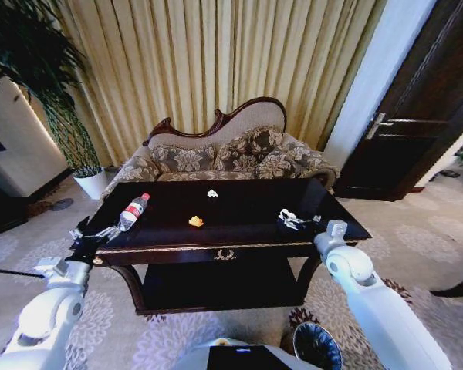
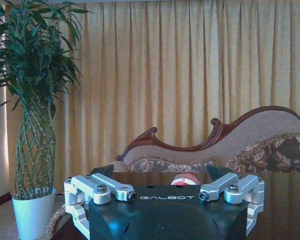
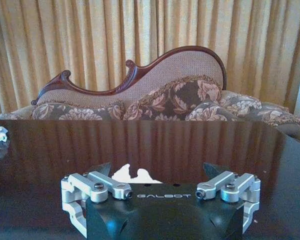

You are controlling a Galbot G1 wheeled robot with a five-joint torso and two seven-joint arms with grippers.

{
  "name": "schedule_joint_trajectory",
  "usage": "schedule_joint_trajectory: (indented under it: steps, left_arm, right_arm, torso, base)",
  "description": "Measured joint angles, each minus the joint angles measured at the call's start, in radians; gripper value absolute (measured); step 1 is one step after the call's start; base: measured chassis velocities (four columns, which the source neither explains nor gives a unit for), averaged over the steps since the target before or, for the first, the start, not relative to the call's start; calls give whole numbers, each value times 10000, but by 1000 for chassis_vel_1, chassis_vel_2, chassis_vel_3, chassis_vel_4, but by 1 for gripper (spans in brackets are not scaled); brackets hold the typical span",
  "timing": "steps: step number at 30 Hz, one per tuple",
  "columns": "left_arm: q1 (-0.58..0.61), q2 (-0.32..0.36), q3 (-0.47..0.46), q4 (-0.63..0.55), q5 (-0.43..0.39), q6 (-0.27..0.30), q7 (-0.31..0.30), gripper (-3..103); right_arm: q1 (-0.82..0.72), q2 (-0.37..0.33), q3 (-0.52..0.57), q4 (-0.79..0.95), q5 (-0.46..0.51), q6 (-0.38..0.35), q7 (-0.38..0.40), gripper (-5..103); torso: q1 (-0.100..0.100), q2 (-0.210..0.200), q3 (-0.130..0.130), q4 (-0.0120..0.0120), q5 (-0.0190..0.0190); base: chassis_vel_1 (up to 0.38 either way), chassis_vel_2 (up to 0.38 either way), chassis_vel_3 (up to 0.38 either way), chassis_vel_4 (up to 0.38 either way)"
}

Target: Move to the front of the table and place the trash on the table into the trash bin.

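Both grippers stood spread: the left gripper framed the light, slippery clear plastic bottle with red cap on the dark glossy table, best gripped mid-body, while the right gripper straddled a soft whitish wad.

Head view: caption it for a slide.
Both grippers reach over the table: left gripper at the bottle, right gripper at a white wad.

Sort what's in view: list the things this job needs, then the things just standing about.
Job:
table
bottle
orange scrap
white wad
white wad at right tool
trash bin
left tool
right tool

Standing about:
sofa
potted plant
curtains
door
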Motion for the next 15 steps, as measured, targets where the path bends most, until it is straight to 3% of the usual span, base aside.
schedule_joint_trajectory:
  steps: [15]
  left_arm:
    - [-24, -64, 35, 56, -6, -32, 21, 100]
  right_arm:
    - [110, 104, -448, -134, -47, -8, 0, 100]
  torso:
    - [0, 0, 0, 0, 0]
  base:
    - [0, 0, 0, 0]
